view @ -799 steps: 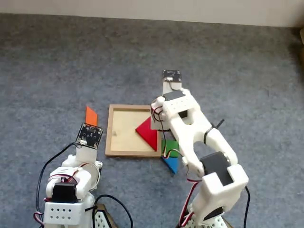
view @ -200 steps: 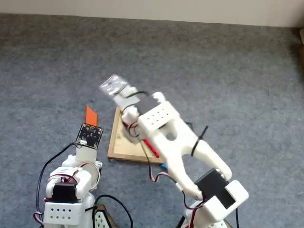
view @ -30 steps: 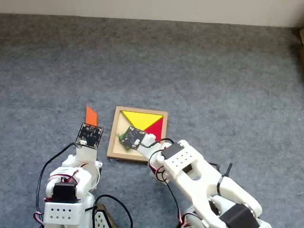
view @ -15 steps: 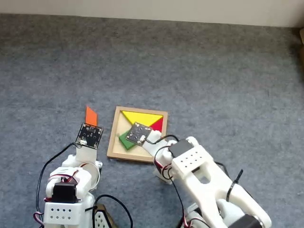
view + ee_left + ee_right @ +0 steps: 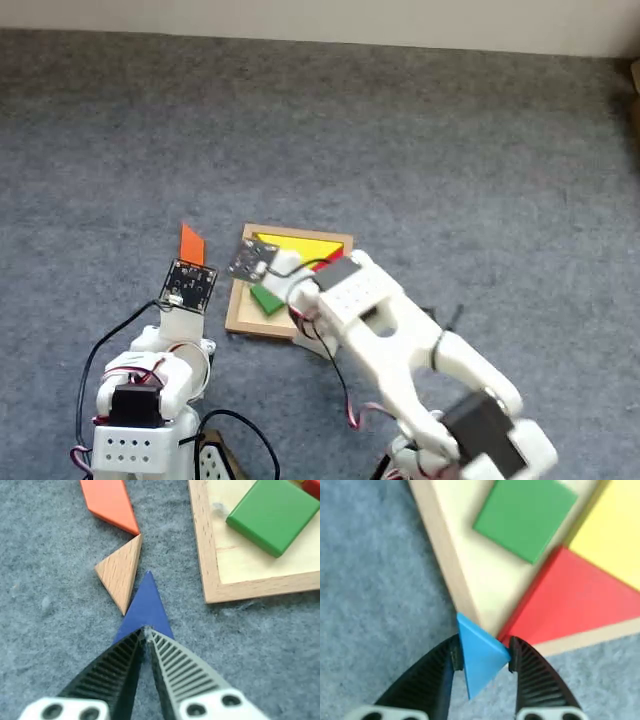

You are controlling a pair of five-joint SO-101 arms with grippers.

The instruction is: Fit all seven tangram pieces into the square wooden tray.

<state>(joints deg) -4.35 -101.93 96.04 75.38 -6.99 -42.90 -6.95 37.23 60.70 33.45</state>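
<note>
Where I see the tray: flat on the grey table, with the right arm stretched across it.
Right gripper: its fingers pinch the light blue triangle by its long edge and the corner opposite, over the tray's rim at a corner; I cannot tell whether the piece touches the wood.
Inside the tray: 3 pieces lie flat, the green square apart from the others, the red triangle against the rim, and the yellow triangle edge to edge with the red one.
Left gripper: fingers pressed together, with the tips over the base of the dark blue triangle.
Outside the tray: the dark blue triangle lies on the table near a tray corner, the wooden triangle is just beside it, and the orange parallelogram meets the wooden one corner to corner.
</note>
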